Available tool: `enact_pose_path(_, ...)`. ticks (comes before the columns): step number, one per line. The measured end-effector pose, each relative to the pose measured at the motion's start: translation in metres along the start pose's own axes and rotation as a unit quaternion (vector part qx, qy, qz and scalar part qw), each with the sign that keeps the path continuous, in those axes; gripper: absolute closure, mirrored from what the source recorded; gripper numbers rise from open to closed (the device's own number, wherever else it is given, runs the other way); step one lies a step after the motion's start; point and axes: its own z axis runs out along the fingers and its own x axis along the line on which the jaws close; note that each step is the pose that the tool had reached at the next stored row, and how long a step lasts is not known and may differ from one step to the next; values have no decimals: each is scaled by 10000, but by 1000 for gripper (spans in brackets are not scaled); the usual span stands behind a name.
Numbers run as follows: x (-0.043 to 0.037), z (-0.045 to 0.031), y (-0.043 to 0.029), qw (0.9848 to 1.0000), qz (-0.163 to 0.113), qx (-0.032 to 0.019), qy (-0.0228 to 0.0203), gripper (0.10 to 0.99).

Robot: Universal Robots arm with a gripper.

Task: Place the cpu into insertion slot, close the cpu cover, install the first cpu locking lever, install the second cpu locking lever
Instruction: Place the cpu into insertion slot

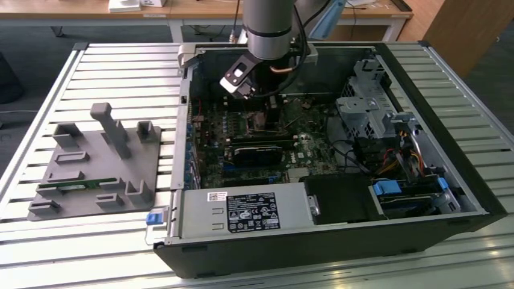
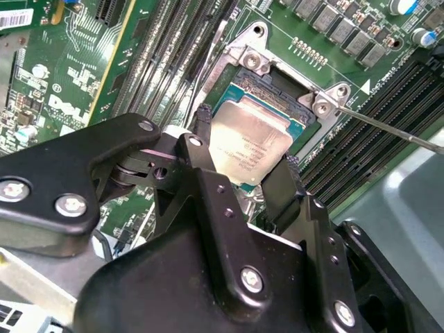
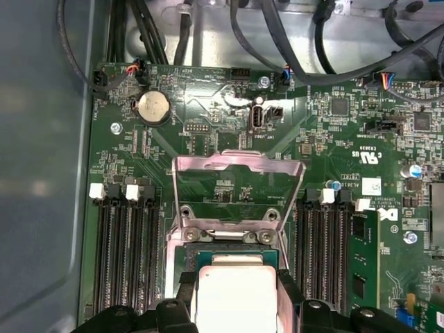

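Exterior view: arm reaches straight down into the open computer case, which lies on a slatted table. A grey fixture tray sits on the table beside the case, on the exterior view's left. From here the gripper is a dark shape low over the board; what it carries is too small to make out.

Second wrist view: the gripper's two black fingers flank the cpu and press on opposite edges, so it is clamped on the chip. The chip's silver top faces up. It overlaps the near part of the insertion slot, whose far black part is uncovered (seated or just above it, cannot tell). A thin metal lever angles away from the socket corner.

First wrist view: the cpu cover stands raised at the far edge of the socket, with board visible through its cut-out. Memory slots run along both sides. The near edge of the chip is cut off by the frame and the gripper body.
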Motion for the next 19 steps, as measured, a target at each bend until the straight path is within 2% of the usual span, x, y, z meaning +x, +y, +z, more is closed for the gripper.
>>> enact_pose_path(19, 41, 79, -14, 10000, 25, 1, -17, 545)
